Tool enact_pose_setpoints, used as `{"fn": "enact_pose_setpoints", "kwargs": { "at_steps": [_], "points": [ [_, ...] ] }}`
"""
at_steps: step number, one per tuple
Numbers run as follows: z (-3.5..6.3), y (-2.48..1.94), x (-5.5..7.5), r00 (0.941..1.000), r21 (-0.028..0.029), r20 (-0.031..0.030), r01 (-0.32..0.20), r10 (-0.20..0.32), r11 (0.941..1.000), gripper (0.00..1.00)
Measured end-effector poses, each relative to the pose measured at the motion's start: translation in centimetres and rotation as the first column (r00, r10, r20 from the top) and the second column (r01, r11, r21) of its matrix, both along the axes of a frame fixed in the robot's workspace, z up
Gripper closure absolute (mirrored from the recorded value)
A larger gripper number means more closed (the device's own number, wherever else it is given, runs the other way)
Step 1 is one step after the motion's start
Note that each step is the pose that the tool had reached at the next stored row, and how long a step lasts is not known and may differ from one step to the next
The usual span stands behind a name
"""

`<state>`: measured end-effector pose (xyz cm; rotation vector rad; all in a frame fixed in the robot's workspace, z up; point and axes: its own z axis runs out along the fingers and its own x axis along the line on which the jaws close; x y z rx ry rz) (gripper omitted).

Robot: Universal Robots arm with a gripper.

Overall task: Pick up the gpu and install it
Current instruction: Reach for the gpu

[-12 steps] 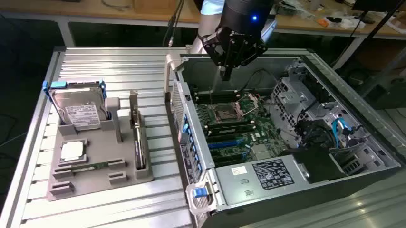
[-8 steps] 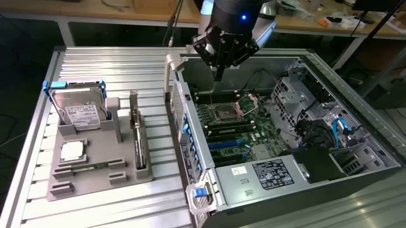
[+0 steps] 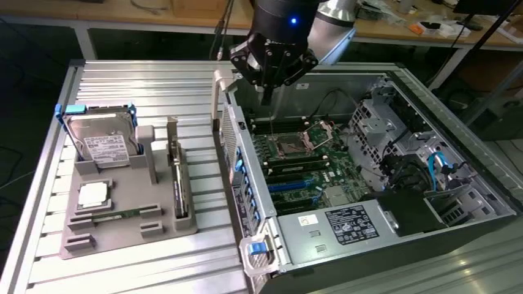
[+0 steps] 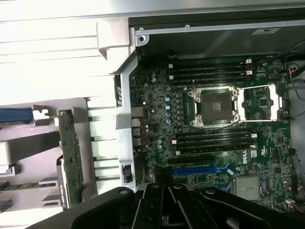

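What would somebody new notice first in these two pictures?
An open computer case lies on its side at the exterior view's right, its motherboard bare with an open CPU socket. The gripper hangs shut above the motherboard, holding nothing. On the grey holder at the exterior view's left, the gpu stands on edge beside a hard drive.

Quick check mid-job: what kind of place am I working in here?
Probably a robotics lab or test bench for computer assembly: an open grey metal computer tower lies on a ribbed aluminium table, its green motherboard exposed, beside a grey moulded holder of loose parts, with cluttered wooden workbenches behind.
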<state>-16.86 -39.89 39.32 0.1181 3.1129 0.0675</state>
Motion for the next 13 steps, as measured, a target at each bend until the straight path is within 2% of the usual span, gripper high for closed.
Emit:
{"fn": "enact_pose_setpoints", "kwargs": {
  "at_steps": [7, 10, 13],
  "points": [
    [-0.01, 0.0, -3.0, 1.0, 0.0, 0.0, 0.0, 0.0, 1.0, 0.89],
    [-0.01, 0.0, -5.3, 1.0, 0.0001, 0.0001, 0.0, 0.0, 1.0, 0.89],
    [-0.01, 0.0, -6.7, 1.0, 0.0, 0.0, 0.0, 0.0, 1.0, 0.89]
  ]
}}
